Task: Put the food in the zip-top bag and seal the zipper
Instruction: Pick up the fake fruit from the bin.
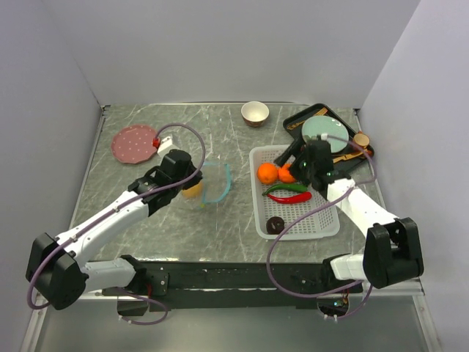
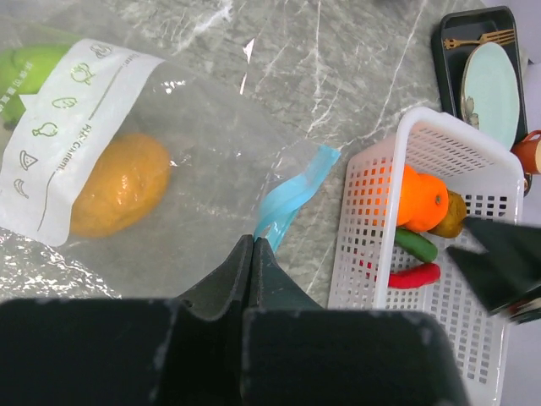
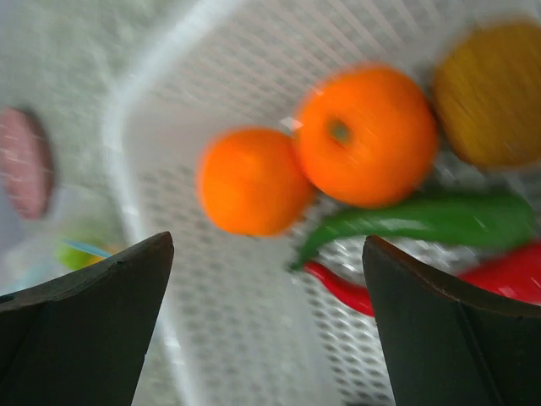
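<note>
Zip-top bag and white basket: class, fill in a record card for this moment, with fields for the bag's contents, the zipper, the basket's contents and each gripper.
in zip-top bag: yellow-orange fruit, green round fruit
zipper: unsealed, mouth open
in basket: two oranges, kiwi, green chili, red chili, donut piece
left gripper: shut on the zip-top bag's edge beside the zipper
right gripper: open, above the oranges
</note>
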Robot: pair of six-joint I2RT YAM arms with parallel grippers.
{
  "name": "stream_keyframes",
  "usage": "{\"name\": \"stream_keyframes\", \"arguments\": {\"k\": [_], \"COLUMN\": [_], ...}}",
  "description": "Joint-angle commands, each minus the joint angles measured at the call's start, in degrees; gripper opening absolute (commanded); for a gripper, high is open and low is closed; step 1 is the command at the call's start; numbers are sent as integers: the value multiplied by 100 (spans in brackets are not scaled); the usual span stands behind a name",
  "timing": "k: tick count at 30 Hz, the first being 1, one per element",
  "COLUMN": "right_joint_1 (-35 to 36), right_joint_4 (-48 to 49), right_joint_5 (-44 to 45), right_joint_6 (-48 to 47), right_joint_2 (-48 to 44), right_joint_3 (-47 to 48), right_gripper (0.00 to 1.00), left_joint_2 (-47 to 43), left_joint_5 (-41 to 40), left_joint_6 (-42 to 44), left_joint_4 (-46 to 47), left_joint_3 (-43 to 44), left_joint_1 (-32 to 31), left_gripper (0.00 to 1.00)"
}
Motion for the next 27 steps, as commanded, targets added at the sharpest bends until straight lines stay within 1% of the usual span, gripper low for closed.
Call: {"name": "stream_keyframes", "arguments": {"k": [1, 3, 5, 8, 9, 11, 16, 22, 27], "right_joint_1": [39, 39, 39, 48, 57, 83, 153, 329, 417], "right_joint_4": [597, 422, 368, 745, 989, 1123, 1202, 1229, 1483], "right_joint_5": [214, 153, 75, -258, -321, -409, -462, -392, -392], "right_joint_6": [-38, -266, -285, -179, -153, -74, -82, -30, 146], "right_joint_2": [-386, -202, 35, 212, 247, 379, 721, 968, 1117], "right_joint_3": [-363, -232, -117, -257, -310, -398, -266, -152, -152], "right_gripper": [100, 100, 100, 99, 99, 99, 98, 96, 96], "left_joint_2": [-75, -171, -277, -321, -312, -243, -216, -418, -462], "left_joint_5": [-363, -363, -302, -117, -125, -169, -108, 76, 86], "left_joint_6": [-247, -272, -247, -168, -141, -106, -44, 17, 158], "left_joint_4": [283, 310, 502, 714, 697, 531, 556, 1013, 960], "left_joint_3": [95, 51, -80, -187, -169, -82, -55, -345, -319], "left_joint_1": [-172, -207, -260, -304, -322, -322, -330, -330, -330], "left_gripper": [1, 1, 1, 1, 1, 1, 1, 1, 1]}}
